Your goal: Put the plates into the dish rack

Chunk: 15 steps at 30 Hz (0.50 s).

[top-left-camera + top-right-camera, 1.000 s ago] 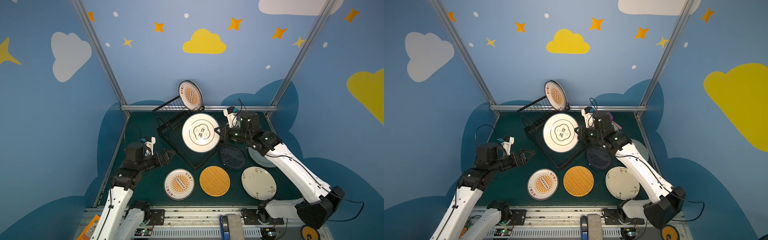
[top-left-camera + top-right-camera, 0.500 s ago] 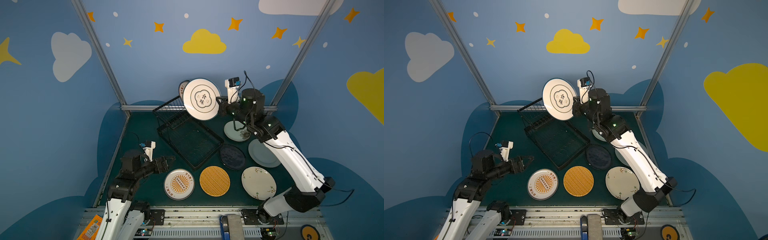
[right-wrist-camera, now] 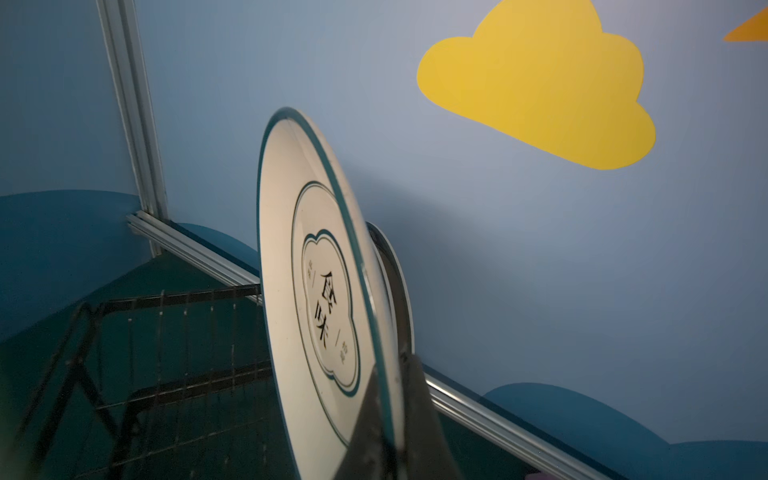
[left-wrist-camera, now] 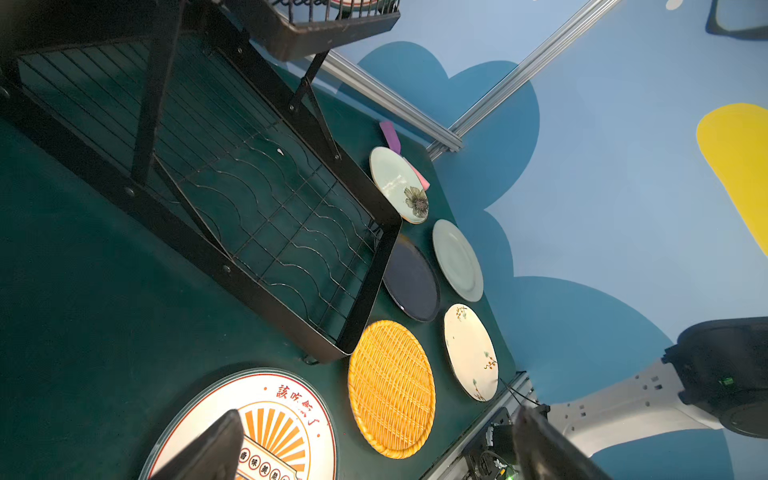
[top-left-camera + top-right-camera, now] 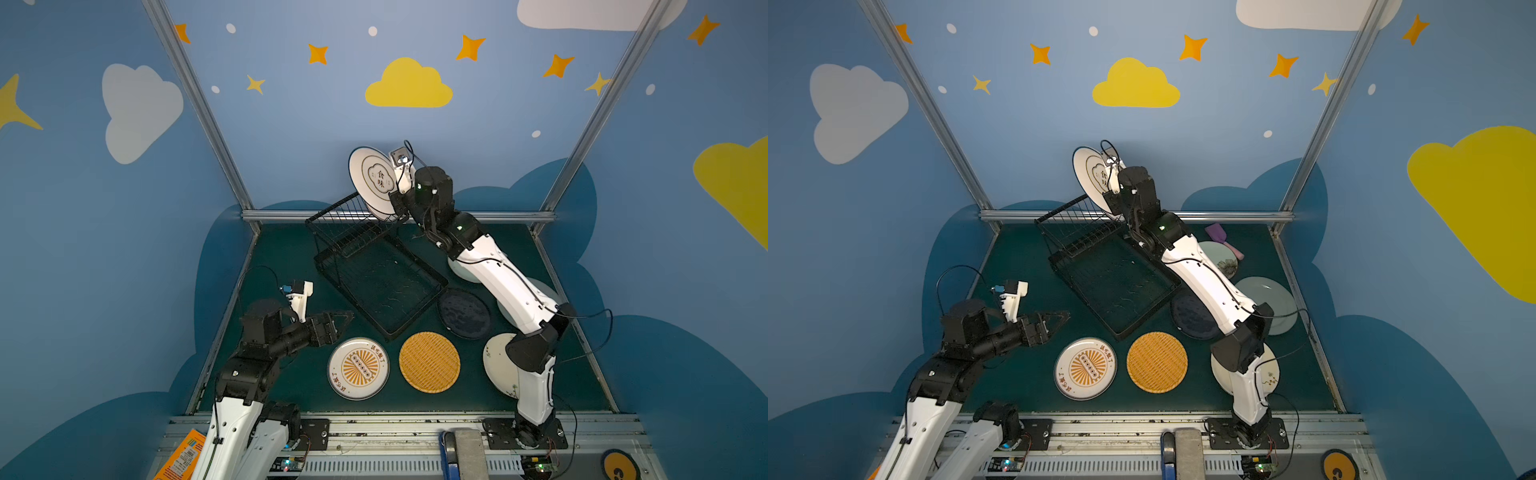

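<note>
My right gripper (image 5: 395, 203) (image 3: 392, 374) is shut on the rim of a white plate with black lettering in its middle (image 5: 376, 178) (image 3: 307, 270). It holds the plate on edge over the upper tier of the black wire dish rack (image 5: 388, 332) (image 4: 365, 291), close beside another upright plate (image 3: 395, 282) in that tier. My left gripper (image 5: 347, 318) (image 4: 378, 415) hangs open and empty above the mat, between the rack's front corner and the sunburst plate (image 5: 358, 368) (image 4: 266, 424). The rack's lower tray holds nothing.
Flat on the mat lie an orange woven plate (image 5: 429, 361), a navy plate (image 5: 463, 313), a pale green plate (image 5: 1275, 299), a cream floral plate (image 4: 469, 349) and a flower-printed plate (image 4: 399, 183). A purple-and-pink spatula (image 5: 1219, 235) lies by the back rail.
The right arm has lifted the lettered plate from over the lower tray up to the upper tier and turned it on edge. The left arm has barely moved.
</note>
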Available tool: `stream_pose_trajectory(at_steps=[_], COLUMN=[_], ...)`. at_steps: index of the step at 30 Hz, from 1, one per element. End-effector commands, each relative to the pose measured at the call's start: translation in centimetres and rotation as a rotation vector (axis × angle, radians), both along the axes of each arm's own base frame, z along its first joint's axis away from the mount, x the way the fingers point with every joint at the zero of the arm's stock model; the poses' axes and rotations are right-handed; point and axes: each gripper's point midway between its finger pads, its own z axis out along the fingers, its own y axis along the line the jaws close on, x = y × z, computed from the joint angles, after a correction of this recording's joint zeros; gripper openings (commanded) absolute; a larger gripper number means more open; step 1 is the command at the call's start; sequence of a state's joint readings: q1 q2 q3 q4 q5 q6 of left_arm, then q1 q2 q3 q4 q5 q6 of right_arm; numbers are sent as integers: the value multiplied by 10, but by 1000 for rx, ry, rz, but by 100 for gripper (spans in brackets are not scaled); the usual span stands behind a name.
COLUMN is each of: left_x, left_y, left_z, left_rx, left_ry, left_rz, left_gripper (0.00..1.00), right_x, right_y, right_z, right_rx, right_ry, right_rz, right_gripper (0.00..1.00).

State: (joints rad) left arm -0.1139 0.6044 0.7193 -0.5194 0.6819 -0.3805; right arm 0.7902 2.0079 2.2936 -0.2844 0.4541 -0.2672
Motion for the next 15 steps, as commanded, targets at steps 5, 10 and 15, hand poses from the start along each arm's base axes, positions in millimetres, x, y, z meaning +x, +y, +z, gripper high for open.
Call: stream_pose_trajectory(at_steps=[5,10,15], left_x=[-2,-1,-2], left_y=[-3,-4,-5], left_z=[5,3,4], left_rx=[-17,-17,-24], left_ry=[-29,-22,-24], left_rz=[-25,-26,-37], left_gripper=[100,100,100], right_x=[7,19,28], right_y=[1,10,20], right_z=[46,34,18], right_rx=[39,34,35], right_ry=[-173,-169,-147], right_rz=[-65,-78,-70], right_gripper=[0,0,0])
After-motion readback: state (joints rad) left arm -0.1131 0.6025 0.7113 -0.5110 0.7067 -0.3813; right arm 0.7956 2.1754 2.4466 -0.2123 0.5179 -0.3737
